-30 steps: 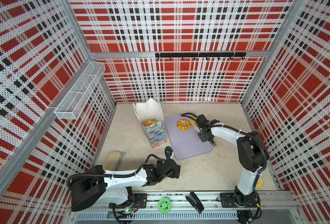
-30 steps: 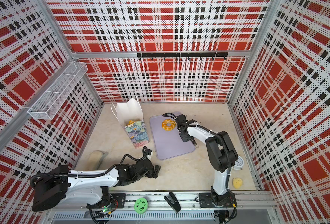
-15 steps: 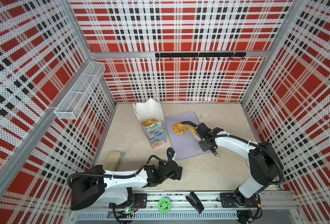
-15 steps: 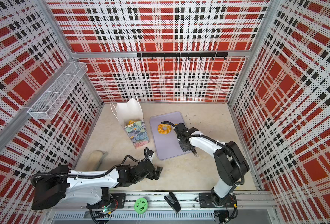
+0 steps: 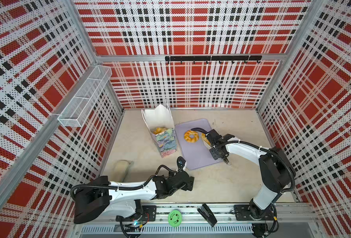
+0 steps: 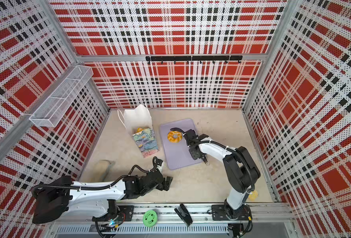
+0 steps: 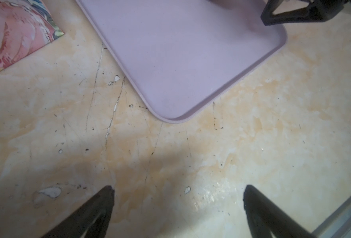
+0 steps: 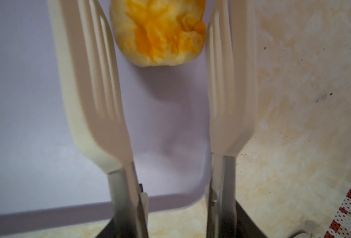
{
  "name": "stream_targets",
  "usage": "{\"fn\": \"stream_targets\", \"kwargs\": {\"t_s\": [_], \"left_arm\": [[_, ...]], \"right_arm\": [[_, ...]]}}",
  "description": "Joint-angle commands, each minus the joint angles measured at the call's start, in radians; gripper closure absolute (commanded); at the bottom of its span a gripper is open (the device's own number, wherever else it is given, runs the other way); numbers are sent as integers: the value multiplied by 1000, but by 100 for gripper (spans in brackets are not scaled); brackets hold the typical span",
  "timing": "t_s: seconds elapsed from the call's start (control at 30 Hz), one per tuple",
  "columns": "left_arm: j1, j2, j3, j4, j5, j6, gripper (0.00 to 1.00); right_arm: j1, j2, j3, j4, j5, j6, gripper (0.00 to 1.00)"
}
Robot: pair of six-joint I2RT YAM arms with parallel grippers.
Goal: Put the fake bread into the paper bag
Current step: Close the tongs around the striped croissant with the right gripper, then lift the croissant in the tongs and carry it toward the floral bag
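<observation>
nearest, on the rail in front of the bench [image 5: 222, 185], lie a green disc [image 5: 174, 216] and a black stapler [image 5: 207, 214]. a yellow bread piece [image 6: 253, 194] sits by the right arm's base, well apart from the right pincer [image 5: 218, 153] and nearer than it. the left pincer [image 7: 177, 187] hangs low over bare bench, its jaws spread wide with nothing between them. just beyond it is the near corner of the lavender tray [image 7: 191, 61].

the right pincer is clamped on a pair of cream tongs [image 8: 92, 92] above the tray's near right corner. the tong blades stand apart with a golden bun [image 8: 158, 35] between their tips, out ahead of the pincer. the view is blurred, so i cannot tell whether the blades press the bun. just left of the bun, a ring-shaped bread [image 5: 191, 136] lies on the tray. further left of the right pincer stands the paper bag [image 5: 166, 144], upright and open, just beside the tray, with more bread [image 5: 158, 130] showing inside.
</observation>
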Motion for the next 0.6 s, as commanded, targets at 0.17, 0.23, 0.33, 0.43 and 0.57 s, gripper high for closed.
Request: {"fn": "stream_targets", "kwargs": {"t_s": [0.17,0.23,0.33,0.43,0.57], "left_arm": [[0,-12,-6,6,-31,-13,1],[-1,-13,-6,5,-31,-12,1],[0,-19,-7,4,-32,-13,1],[-1,-26,-12,2,-36,-15,1],[-1,-34,-13,-1,-37,-15,1]], "right_arm": [[-3,40,62,24,1,-17,46],[-4,47,69,19,1,-19,47],[-4,49,70,19,-6,-19,50],[-4,45,62,20,-9,-19,53],[-4,29,50,19,-11,-16,56]]}}
